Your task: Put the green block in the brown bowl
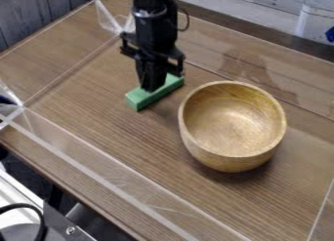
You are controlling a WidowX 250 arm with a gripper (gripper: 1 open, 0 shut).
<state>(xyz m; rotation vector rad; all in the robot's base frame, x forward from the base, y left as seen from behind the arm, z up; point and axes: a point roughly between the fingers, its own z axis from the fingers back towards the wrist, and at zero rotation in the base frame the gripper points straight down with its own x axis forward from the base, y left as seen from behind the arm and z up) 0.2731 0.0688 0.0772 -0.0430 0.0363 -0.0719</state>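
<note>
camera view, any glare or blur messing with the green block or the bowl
Camera view: low resolution and soft throughout, but the green block and brown bowl read clearly; pale glare streaks the table beyond the bowl; the gripper looks dark, its fingertips hard to separate.

camera: one view | high, angled down | near table (78,84)
</note>
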